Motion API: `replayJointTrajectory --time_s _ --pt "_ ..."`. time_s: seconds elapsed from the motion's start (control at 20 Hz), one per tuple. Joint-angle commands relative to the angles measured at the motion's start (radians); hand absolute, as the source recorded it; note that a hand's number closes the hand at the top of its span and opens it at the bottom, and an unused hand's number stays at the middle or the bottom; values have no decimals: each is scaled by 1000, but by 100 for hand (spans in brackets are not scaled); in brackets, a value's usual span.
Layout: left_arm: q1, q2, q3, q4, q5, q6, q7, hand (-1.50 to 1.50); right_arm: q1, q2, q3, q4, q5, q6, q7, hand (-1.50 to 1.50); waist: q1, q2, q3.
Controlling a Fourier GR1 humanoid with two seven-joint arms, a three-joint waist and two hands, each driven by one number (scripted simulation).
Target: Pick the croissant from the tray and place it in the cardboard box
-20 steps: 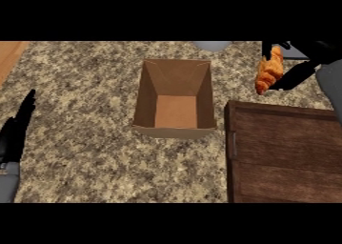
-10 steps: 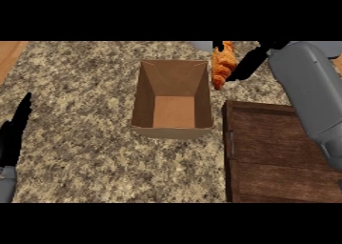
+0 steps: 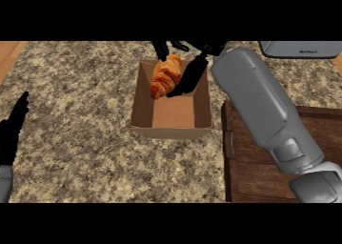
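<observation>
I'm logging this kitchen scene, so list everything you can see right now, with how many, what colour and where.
croissant: one, golden orange, held over the far end of the cardboard box, between the right hand's fingers and thumb
cardboard box: one, brown, open top, middle of the counter
tray: one, dark brown wood, right of the box, partly under the right forearm
counter: one, speckled beige and brown stone, with wood edges showing at the far left and far right
grey object: one, far right corner, cut off by the view's top; cannot tell what it is
left hand: one, black, open, resting at the left edge
right hand: one, black on a grey forearm, over the box, shut on the croissant
</observation>
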Motion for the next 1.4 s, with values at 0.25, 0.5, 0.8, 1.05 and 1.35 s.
replayJointTrajectory --time_s 0.25,0.5,0.8,1.05,1.35 --pt "-8 -67 -47 -10 -46 29 -9 0 -7 93 203 126 -69 -214 77 150 38 10 0" --pt "-19 -18 -2 18 -21 -14 -29 0 3 94 285 161 -165 -265 210 150 37 8 0" --pt "-33 -53 -47 -22 -53 -2 11 0 -22 94 399 225 -317 -251 253 -150 74 15 0" --pt "-67 -77 -52 0 -67 17 27 0 -25 94 409 213 -416 -283 169 -150 62 16 0" --pt "-108 -53 -22 25 -44 -7 40 0 -41 94 293 219 -549 -336 85 -150 45 16 1"
